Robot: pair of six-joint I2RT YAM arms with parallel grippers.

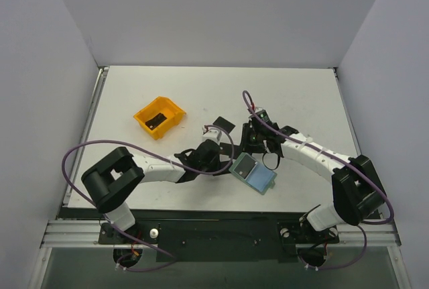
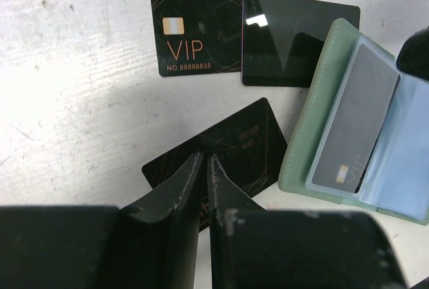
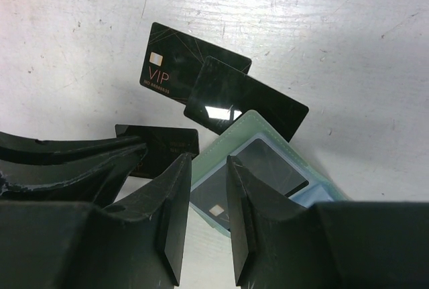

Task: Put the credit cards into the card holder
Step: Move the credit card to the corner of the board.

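As left gripper hovers ajar over a credit card, right gripper gapes above card holder.

Three black cards lie beside open green wallet.

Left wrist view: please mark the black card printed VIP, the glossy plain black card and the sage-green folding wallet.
black card printed VIP [image 2: 194, 24], left wrist view, uncovered left face
glossy plain black card [image 2: 288, 41], left wrist view, face centre
sage-green folding wallet [image 2: 300, 148], left wrist view, green cover edge
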